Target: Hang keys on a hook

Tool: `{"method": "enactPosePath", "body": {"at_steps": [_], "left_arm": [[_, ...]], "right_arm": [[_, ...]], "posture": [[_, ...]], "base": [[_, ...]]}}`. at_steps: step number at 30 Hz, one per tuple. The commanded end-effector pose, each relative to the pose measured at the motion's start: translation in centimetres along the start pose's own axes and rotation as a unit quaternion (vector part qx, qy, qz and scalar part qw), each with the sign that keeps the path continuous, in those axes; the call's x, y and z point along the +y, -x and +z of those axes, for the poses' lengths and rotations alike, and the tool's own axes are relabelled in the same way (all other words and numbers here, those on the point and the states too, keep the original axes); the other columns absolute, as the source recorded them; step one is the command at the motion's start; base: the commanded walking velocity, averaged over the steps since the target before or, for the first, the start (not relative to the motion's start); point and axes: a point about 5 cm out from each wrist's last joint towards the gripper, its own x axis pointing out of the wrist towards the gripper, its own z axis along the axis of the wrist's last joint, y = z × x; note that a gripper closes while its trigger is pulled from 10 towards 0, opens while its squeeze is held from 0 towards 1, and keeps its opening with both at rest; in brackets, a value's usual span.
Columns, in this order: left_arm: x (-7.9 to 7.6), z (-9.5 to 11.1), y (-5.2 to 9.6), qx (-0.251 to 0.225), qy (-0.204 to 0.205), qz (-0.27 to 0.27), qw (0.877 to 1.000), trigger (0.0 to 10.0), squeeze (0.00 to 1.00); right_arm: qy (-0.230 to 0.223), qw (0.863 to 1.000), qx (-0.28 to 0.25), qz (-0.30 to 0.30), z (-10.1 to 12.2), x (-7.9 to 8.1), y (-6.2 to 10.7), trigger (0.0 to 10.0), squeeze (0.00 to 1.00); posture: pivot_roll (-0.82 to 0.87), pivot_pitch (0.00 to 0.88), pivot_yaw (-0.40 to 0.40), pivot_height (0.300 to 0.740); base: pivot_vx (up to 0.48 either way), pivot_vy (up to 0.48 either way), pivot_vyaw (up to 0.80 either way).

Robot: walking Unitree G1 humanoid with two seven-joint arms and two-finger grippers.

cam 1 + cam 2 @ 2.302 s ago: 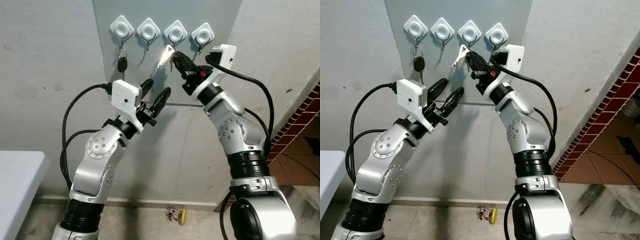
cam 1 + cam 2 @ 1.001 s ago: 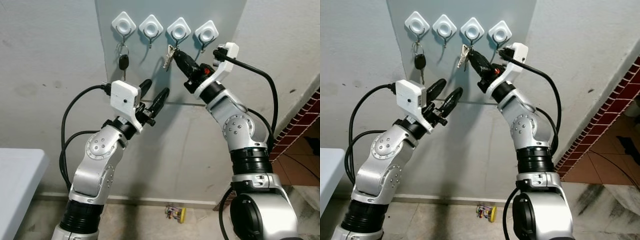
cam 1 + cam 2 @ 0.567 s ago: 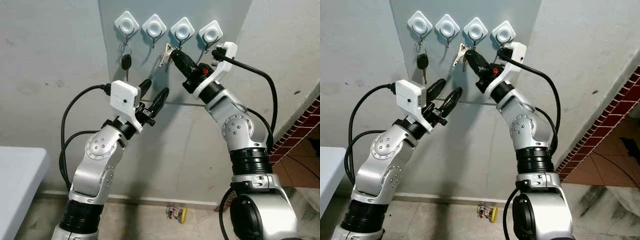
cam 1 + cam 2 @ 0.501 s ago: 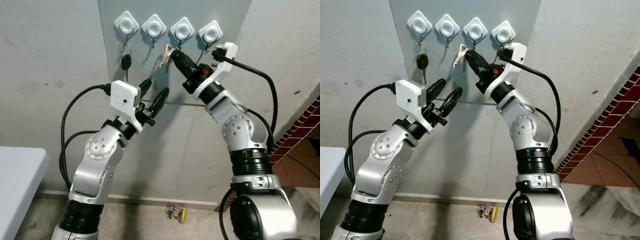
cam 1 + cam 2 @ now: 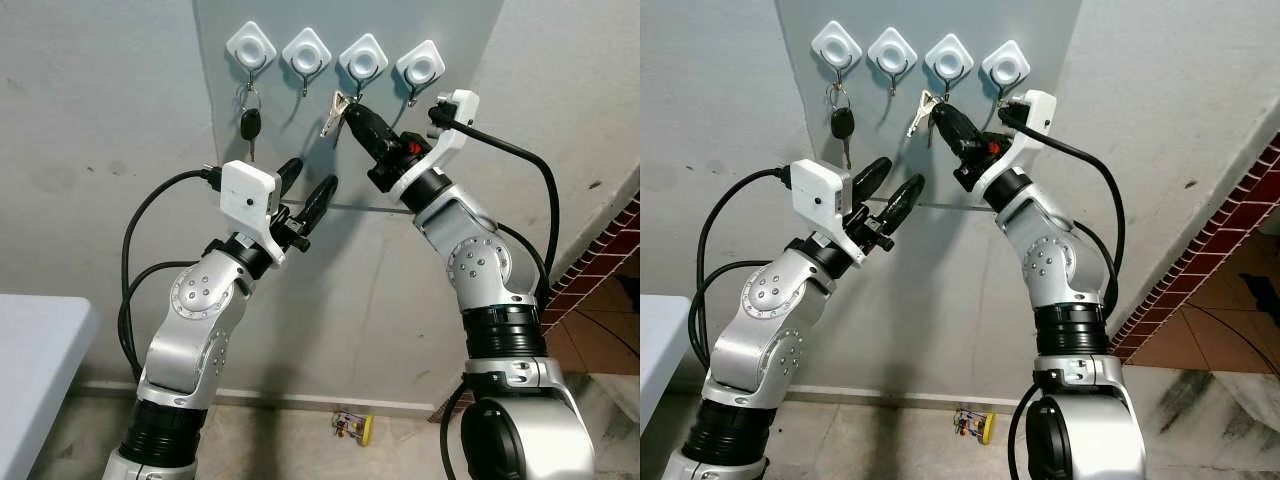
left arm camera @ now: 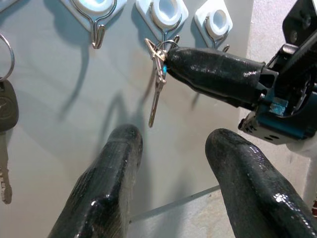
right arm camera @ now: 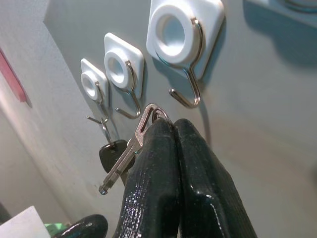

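Observation:
Four white diamond-shaped hooks sit in a row on a grey wall panel (image 5: pixel 300 250). A black car key (image 5: pixel 249 124) hangs from the first hook (image 5: pixel 250 47). My right gripper (image 5: pixel 350 110) is shut on the ring of a bunch of silver keys (image 5: pixel 333 112), which dangles off its tip. The tip is just below and left of the third hook (image 5: pixel 363 58). In the right wrist view the ring (image 7: pixel 156 111) lies a little under that hook's metal bend (image 7: pixel 185 96), apart from it. My left gripper (image 5: pixel 315 173) stands open lower down, holding nothing, its fingers (image 6: pixel 106 188) pointing at the keys (image 6: pixel 157 84).
The second hook (image 5: pixel 306 50) and fourth hook (image 5: pixel 420 65) are bare. A white table corner (image 5: pixel 30 350) is at the lower left. A red brick edge (image 5: pixel 600 260) runs down the right. A small colourful object (image 5: pixel 352 428) lies on the floor by the wall.
Over two seconds my right gripper has shifted the silver keys slightly sideways under the third hook and turned its wrist. In the last half second it barely moved. The left arm stayed still.

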Motion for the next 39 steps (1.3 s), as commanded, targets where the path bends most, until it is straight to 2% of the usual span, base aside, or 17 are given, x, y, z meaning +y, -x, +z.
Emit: {"method": "enactPosePath", "body": {"at_steps": [1, 11, 16, 24, 28, 29, 32, 35, 39], "left_arm": [[-0.2, 0.6, -0.1, -0.008, -0.01, -0.006, 1.0, 10.0, 0.0], [-0.3, 0.6, -0.2, -0.01, -0.01, -0.009, 1.0, 10.0, 0.0], [-0.3, 0.6, -0.3, -0.011, -0.01, -0.012, 1.0, 10.0, 0.0], [-0.3, 0.7, -0.4, -0.012, -0.01, -0.012, 1.0, 10.0, 0.0], [-0.4, 0.7, -0.4, -0.013, -0.012, -0.011, 1.0, 10.0, 0.0], [-0.3, 0.7, -0.3, -0.013, -0.011, -0.01, 1.0, 10.0, 0.0], [-0.2, 0.7, -0.2, -0.013, -0.012, -0.007, 1.0, 10.0, 0.0], [-0.2, 0.7, -0.2, -0.013, -0.013, -0.005, 1.0, 10.0, 0.0], [-0.2, 0.8, -0.1, -0.014, -0.013, -0.003, 1.0, 10.0, 0.0]], "right_arm": [[0.001, 1.0, -0.01, 0.019, 0.6, 0.8, 0.0, 10.0, 0.0], [-0.01, 0.999, -0.029, 0.027, 1.7, 1.1, 0.0, 10.0, 0.0], [-0.036, 0.998, -0.043, 0.02, 2.5, 1.0, -0.2, 10.0, 0.0], [-0.099, 0.994, -0.052, -0.01, 3.4, 0.2, -0.6, 10.0, 0.0], [-0.159, 0.986, -0.055, -0.023, 3.8, -0.1, -0.8, 10.0, 0.0], [-0.199, 0.978, -0.057, -0.03, 3.9, -0.4, -0.9, 10.0, 0.0], [-0.201, 0.978, -0.043, -0.044, 3.6, -0.8, -0.9, 10.0, 0.0], [-0.233, 0.971, -0.023, -0.05, 2.4, -1.0, -0.7, 10.0, 0.0], [-0.228, 0.972, -0.013, -0.046, 1.9, -0.9, -0.5, 10.0, 0.0]], "posture": [[-0.09, 0.027, -0.059, 0.74], [-0.1, 0.018, -0.055, 0.74], [-0.1, 0.009, -0.055, 0.74], [-0.1, 0.006, -0.056, 0.74], [-0.1, 0.011, -0.058, 0.74], [-0.1, 0.013, -0.059, 0.74], [-0.1, 0.017, -0.06, 0.74], [-0.1, 0.017, -0.061, 0.74], [-0.09, 0.024, -0.064, 0.74]], "base": [[0.0, 0.0, 0.0], [0.0, 0.0, 0.0], [0.0, 0.0, 0.0], [0.0, 0.0, 0.0], [0.0, 0.0, 0.0], [0.0, 0.0, 0.0], [0.0, 0.0, 0.0], [0.0, 0.0, 0.0], [0.0, 0.0, 0.0]]}}
